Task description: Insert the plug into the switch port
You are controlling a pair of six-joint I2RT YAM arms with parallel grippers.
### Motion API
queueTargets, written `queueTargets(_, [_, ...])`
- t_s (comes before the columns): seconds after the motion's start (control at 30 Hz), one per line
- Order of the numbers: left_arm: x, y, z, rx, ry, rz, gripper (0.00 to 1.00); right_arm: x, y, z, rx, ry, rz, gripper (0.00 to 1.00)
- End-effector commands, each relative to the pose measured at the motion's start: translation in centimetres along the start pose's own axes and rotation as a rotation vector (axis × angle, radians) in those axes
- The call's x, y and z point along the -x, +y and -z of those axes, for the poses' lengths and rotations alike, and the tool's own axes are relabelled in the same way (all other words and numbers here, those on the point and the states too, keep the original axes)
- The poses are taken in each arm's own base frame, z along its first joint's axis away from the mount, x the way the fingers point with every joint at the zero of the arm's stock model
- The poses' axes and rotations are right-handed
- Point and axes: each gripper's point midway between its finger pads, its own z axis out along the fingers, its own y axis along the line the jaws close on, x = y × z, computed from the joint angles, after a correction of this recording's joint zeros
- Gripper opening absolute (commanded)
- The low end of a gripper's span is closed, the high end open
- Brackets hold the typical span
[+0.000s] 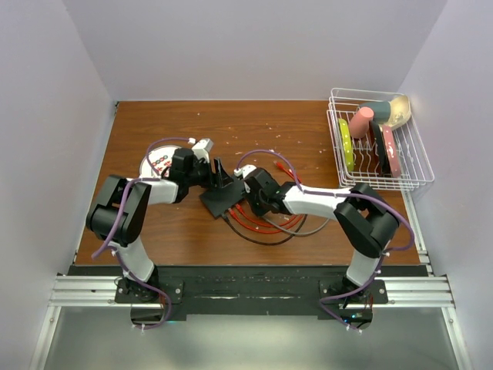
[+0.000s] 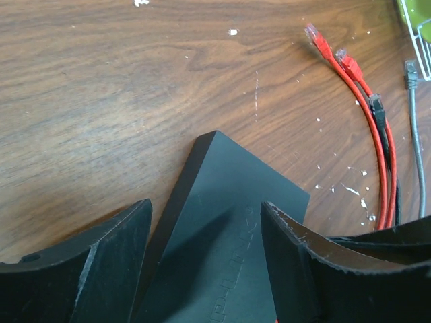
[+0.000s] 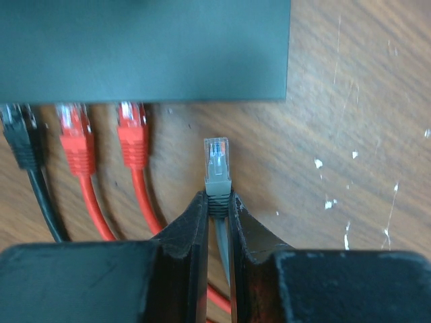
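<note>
The switch is a flat matte-black box lying at the middle of the wooden table. In the left wrist view one corner of the switch sits between the fingers of my left gripper, which stands open over it. My right gripper is shut on the boot of a grey plug. The plug's clear tip points at the switch's port edge and stops a short gap away from it. Two red plugs and a black plug sit in ports to its left.
Red, black and grey cable loops lie in front of the switch, and their loose ends lie beyond it. A white plate with red dots is under the left arm. A wire rack with dishes stands at the back right.
</note>
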Motion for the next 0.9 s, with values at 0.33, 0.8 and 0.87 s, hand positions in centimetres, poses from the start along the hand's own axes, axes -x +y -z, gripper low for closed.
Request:
queueTargets(0.33, [-0.4, -0.3, -0.3, -0.054, 0.000, -0.015, 0.63, 2.3, 0.0, -1.3, -0.059, -0.038, -0.064, 0.00])
queueTargets(0.8, [-0.4, -0.6, -0.6, -0.080, -0.003, 0.000, 0.61, 2.0, -1.0, -1.4, -0.140, 0.015, -0.092, 0.00])
queueTargets(0.87, [-0.4, -0.5, -0.6, -0.074, -0.004, 0.001, 0.62, 2.3, -1.0, -1.2, -0.138, 0.014, -0.086, 0.00])
